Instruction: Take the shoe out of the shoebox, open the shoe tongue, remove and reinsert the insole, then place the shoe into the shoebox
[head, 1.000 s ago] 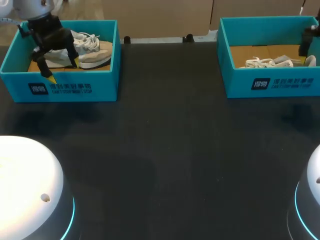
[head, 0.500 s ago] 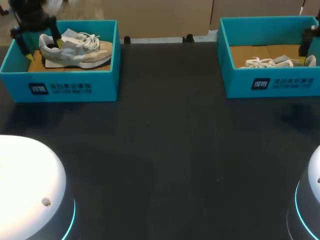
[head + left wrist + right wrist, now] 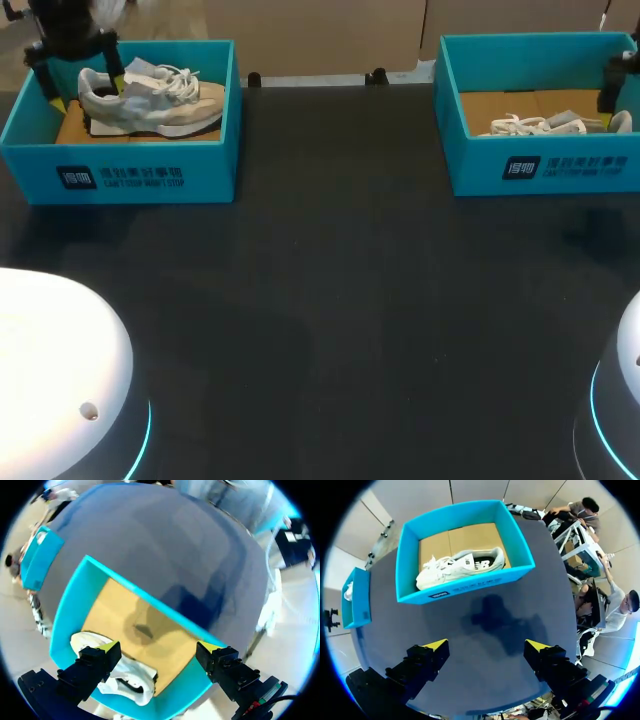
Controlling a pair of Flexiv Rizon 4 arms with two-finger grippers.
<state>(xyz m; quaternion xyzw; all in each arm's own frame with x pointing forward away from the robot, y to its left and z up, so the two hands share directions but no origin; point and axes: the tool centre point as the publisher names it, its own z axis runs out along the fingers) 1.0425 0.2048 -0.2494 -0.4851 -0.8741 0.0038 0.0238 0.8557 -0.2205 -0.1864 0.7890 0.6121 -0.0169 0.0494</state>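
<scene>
A grey and beige sneaker (image 3: 150, 100) with white laces lies on its sole in the teal shoebox (image 3: 140, 175) at the table's far left. My left gripper (image 3: 80, 85) hangs open over that box's far left corner, by the shoe's heel. In the left wrist view the gripper (image 3: 160, 647) is spread wide above the box's cardboard floor (image 3: 145, 625), and the shoe (image 3: 127, 677) lies under one finger. A second teal shoebox (image 3: 540, 165) at the far right holds a white sneaker (image 3: 460, 565). My right gripper (image 3: 486, 645) stands open, high above the table and short of that box.
The black table (image 3: 330, 300) stretches bare between the two boxes. The white rounded bases of my arms (image 3: 50, 370) sit at the near corners. In the head view the right gripper (image 3: 614, 85) shows only at the edge, over the right box.
My left gripper moved level from over the near left part of the left box and drew back to its far left corner, uncovering the shoe. The right arm has stayed put.
</scene>
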